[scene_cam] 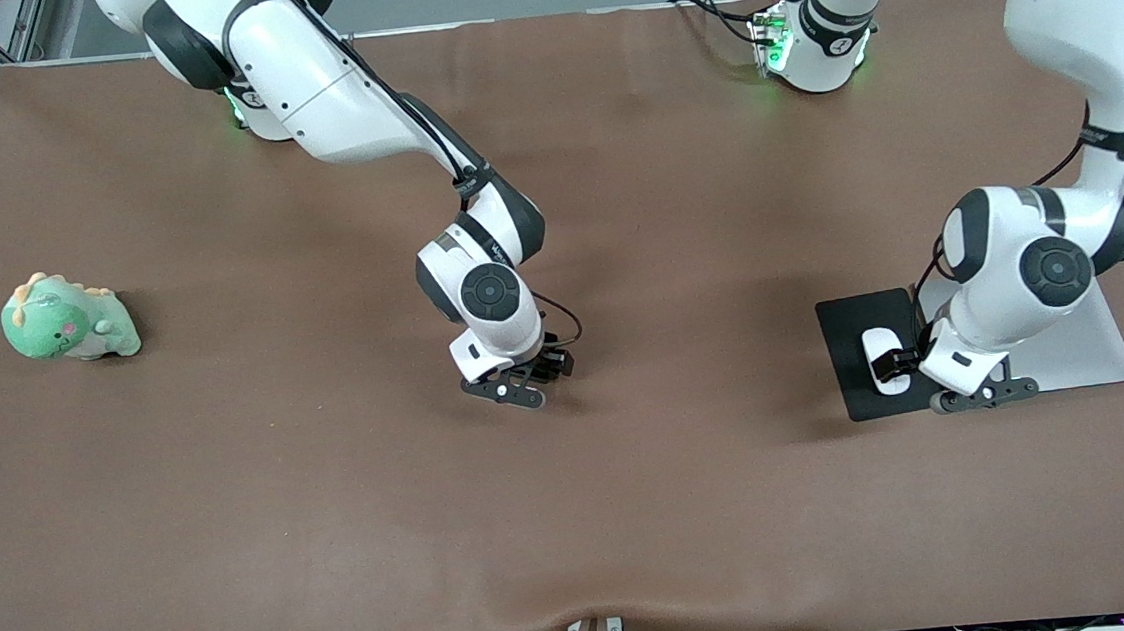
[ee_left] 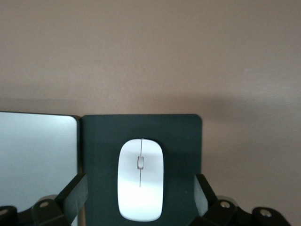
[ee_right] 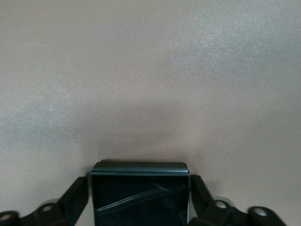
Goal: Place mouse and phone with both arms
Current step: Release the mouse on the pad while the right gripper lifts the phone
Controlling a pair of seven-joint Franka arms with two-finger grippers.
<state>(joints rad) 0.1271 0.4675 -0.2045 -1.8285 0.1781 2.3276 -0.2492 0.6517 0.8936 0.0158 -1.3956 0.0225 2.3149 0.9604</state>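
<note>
While my left tool (ee_left: 140, 200) hangs spread wide around the mouse (ee_left: 140, 179) lying on the mouse pad (ee_left: 183, 136) — that half looks done. My right tool (ee_right: 139, 200) is starting to close around the phone (ee_right: 139, 195) over the mid tabletop (scene_cam: 338, 524) — unplaced.

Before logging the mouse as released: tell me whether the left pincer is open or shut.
Open. The left pincer has its fingers standing apart from the mouse, which lies flat on the mouse pad.

A wide table (scene_cam: 239, 542) under a brown, slightly wrinkled cover fills the room's middle; a grey floor runs along its top edge, metal framing stands at one corner, cables trail below
</note>
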